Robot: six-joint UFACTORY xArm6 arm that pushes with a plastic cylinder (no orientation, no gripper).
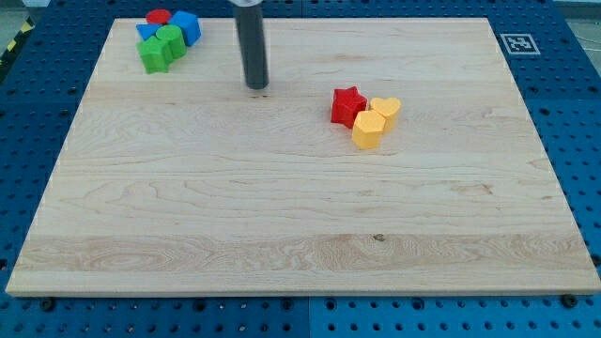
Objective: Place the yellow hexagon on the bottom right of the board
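Note:
The yellow hexagon lies right of the board's centre, a little above the middle. It touches a red star at its upper left and a second yellow block, heart-like in shape, at its upper right. My tip rests on the board in the upper middle, well to the left of this cluster and apart from every block.
A cluster sits in the board's top left corner: two green blocks, a blue block, a red block and another blue piece. A fiducial tag lies off the wooden board, past its top right corner.

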